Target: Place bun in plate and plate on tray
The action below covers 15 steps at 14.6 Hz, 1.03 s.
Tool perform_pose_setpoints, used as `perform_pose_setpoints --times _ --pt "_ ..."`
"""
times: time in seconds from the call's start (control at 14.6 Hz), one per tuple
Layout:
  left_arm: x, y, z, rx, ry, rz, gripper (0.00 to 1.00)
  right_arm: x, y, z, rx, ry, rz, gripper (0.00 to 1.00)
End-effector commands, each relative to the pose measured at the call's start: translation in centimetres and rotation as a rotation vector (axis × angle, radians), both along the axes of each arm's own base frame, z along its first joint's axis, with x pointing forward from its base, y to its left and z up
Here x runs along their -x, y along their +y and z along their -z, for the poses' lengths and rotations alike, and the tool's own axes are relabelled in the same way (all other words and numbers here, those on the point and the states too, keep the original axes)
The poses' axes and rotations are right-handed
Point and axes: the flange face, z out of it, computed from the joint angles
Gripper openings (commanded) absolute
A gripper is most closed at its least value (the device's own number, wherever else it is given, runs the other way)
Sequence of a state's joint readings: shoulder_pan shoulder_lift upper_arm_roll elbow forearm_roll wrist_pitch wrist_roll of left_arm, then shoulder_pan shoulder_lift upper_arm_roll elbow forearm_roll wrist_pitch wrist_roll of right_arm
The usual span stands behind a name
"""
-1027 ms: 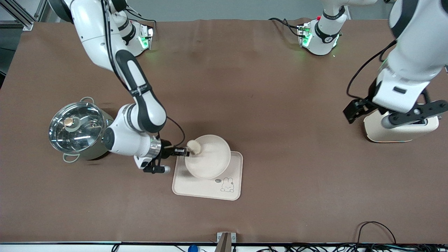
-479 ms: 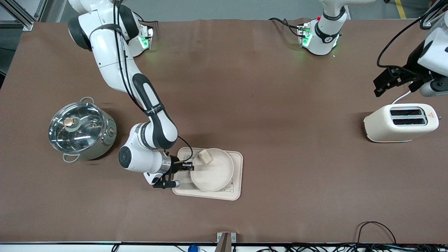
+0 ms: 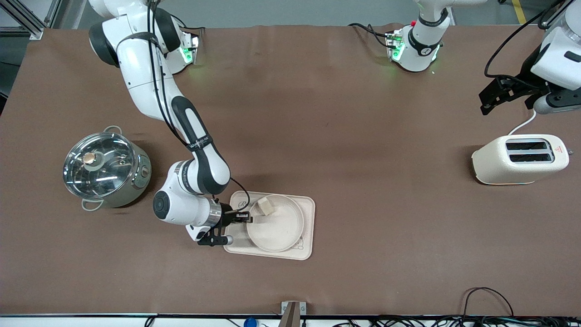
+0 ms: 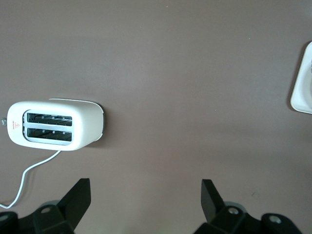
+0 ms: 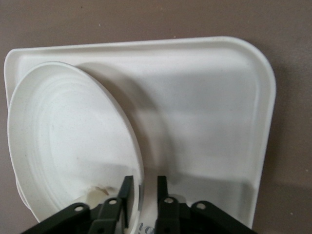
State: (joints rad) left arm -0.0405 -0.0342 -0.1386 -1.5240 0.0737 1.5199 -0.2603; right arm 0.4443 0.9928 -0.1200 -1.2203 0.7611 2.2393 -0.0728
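Straddling round smooth plate [image 3: 275, 223] rim on rectangular tray [image 3: 307, 227]: right gripper [image 3: 249, 219], jaws slightly parted.

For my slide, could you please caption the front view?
Bun in plate on tray; right gripper at plate's rim.
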Motion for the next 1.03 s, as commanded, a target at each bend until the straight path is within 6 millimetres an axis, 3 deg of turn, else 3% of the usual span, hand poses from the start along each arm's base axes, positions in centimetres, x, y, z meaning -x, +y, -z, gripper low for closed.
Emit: perform_pose_setpoints --times 0.0,0.14,0.21,0.34,0.48,0.75,0.96 --pt "0.4 -0.7 0.0 0.019 0.001 0.026 1.00 -0.8 -0.9 -1.2 0.000 -0.001 0.012 0.85" --pt "0.6 -1.0 0.5 0.038 0.017 0.029 1.00 -0.8 -1.8 -2.3 -0.021 0.045 -0.004 0.98" --pt "0.8 -1.1 0.9 0.053 0.027 0.029 1.00 -1.1 -3.3 -2.6 -0.035 0.077 0.000 1.00" --pt "0.8 -1.2 1.1 0.058 0.033 0.030 1.00 -1.6 -5.7 -4.0 -0.064 0.117 0.003 1.00" --pt "0.8 -0.9 1.0 0.058 0.032 0.040 1.00 -1.7 -6.8 -6.7 -0.087 0.147 -0.006 1.00" --pt "0.6 -0.3 0.9 0.061 0.030 0.049 1.00 -1.6 -11.0 -11.6 -0.123 0.270 0.067 1.00" --pt "0.4 -0.2 1.1 0.061 0.031 0.048 1.00 -1.3 -15.8 -22.4 -0.068 0.160 0.094 1.00"
